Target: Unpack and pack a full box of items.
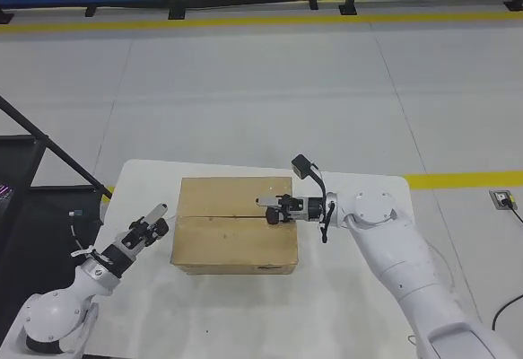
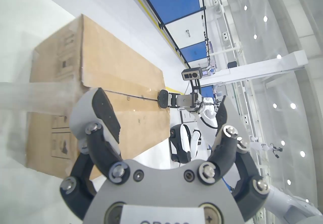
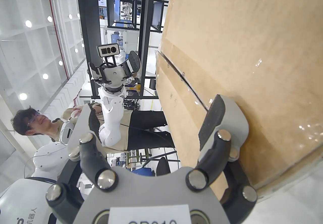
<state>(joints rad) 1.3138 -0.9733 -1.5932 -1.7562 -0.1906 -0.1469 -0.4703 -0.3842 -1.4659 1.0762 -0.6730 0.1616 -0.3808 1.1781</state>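
A closed cardboard box stands in the middle of the white table, its two top flaps meeting in a seam covered with clear tape. My right gripper is open over the box's right end, above the seam. In the right wrist view one finger lies against the box top beside the seam, while the other is raised above the box; the right gripper holds nothing. My left gripper is open just left of the box, near its upper edge. In the left wrist view the left gripper faces the box.
A black frame with dark netting stands off the table's left side. Bare tabletop lies in front of the box and to its left and right. The table's far edge runs close behind the box.
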